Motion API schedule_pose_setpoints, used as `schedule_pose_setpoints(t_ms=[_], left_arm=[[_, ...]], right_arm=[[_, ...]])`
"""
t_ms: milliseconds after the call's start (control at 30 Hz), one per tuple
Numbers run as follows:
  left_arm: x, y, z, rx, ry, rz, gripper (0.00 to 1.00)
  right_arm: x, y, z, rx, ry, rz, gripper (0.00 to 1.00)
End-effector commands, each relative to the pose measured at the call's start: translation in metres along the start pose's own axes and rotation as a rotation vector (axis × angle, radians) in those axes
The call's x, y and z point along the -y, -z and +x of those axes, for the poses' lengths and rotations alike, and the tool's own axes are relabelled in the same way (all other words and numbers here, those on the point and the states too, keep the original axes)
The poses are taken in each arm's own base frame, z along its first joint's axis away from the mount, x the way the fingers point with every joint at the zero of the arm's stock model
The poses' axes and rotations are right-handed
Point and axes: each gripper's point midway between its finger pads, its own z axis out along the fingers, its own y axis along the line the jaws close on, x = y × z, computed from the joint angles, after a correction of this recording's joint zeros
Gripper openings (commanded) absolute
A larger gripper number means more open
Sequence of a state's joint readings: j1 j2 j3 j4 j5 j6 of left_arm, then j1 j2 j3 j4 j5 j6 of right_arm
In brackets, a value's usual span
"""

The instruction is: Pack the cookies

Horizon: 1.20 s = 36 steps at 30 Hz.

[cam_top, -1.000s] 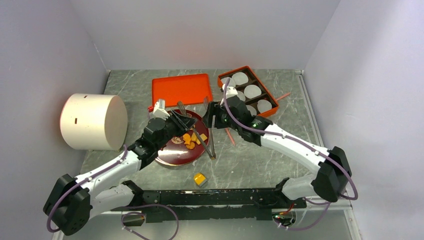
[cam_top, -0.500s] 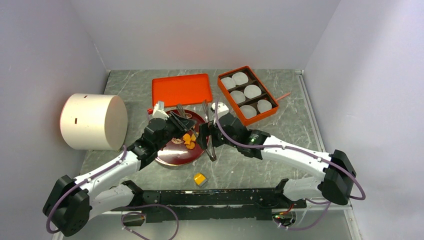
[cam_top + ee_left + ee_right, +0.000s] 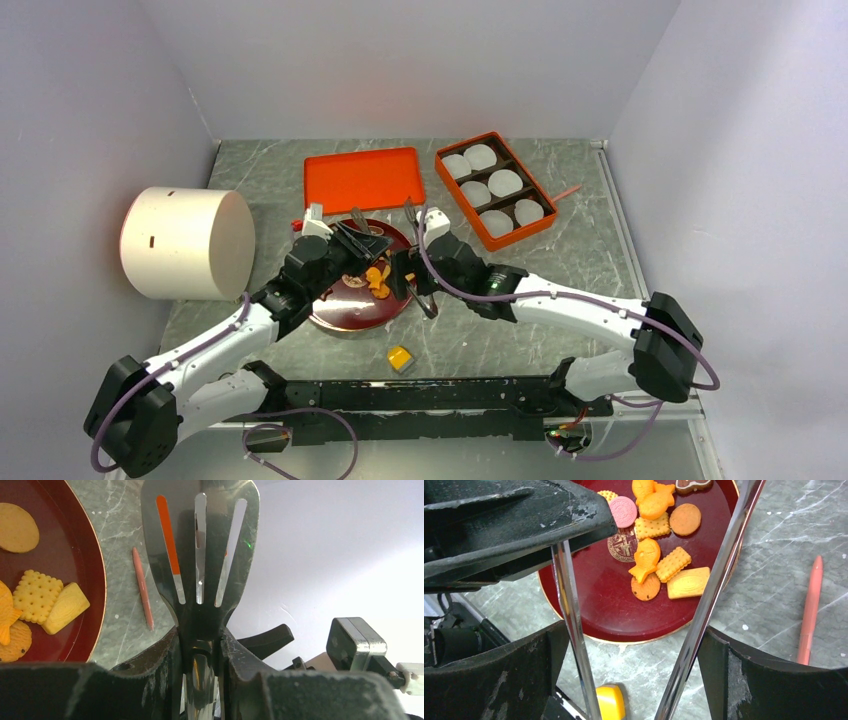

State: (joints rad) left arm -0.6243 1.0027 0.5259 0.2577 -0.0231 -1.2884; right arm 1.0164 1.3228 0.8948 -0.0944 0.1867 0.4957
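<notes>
The cookies (image 3: 377,279) lie on a dark red plate (image 3: 345,308); they are orange, yellow, brown and pink. My left gripper (image 3: 340,248) is shut on one arm of slotted metal tongs (image 3: 200,555), held over the plate's far edge. In the left wrist view some cookies (image 3: 37,596) show at the left. My right gripper (image 3: 413,270) is open around the same tongs (image 3: 714,590), whose arms stand spread over the plate's (image 3: 624,620) right side. The cookies (image 3: 659,560) lie between the tong arms in the right wrist view.
An orange box (image 3: 495,187) with round white liners stands at the back right, beside a flat orange tray (image 3: 362,178). A white cylinder (image 3: 188,243) lies at the left. A yellow cube (image 3: 400,358) sits near the plate's front. A pink stick (image 3: 810,610) lies right of the plate.
My right arm has moved left and nearer, along the tongs at the plate's right side. The left gripper on the tongs has barely moved.
</notes>
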Motion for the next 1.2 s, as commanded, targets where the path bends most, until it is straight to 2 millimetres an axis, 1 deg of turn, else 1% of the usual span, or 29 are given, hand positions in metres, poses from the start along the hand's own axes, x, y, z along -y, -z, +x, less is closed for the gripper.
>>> schedule_pose_setpoints(t_ms=[0,200,433,700,1033,1167], left_arm=[[0.02,0.005,-0.003,-0.003,0.053,0.059,0.15],[0.021,0.006,-0.001,-0.016,0.059,0.058,0.14],[0.012,0.005,0.001,-0.028,0.05,0.012,0.14],[0.014,0.004,0.002,-0.04,0.05,0.006,0.13],[0.024,0.003,0.003,-0.056,0.062,0.027,0.13],[0.025,0.003,0.003,-0.059,0.056,0.024,0.14]], right_arm=[[-0.01,-0.005,-0.032,0.104,0.013,-0.01,0.98],[-0.01,-0.007,-0.04,0.125,0.031,0.001,0.95],[-0.012,-0.003,-0.046,0.13,0.05,-0.002,0.93],[-0.016,-0.004,-0.043,0.107,0.074,-0.026,0.87],[-0.019,-0.012,-0.031,0.058,0.117,-0.048,0.86],[-0.018,-0.014,-0.03,0.048,0.135,-0.041,0.82]])
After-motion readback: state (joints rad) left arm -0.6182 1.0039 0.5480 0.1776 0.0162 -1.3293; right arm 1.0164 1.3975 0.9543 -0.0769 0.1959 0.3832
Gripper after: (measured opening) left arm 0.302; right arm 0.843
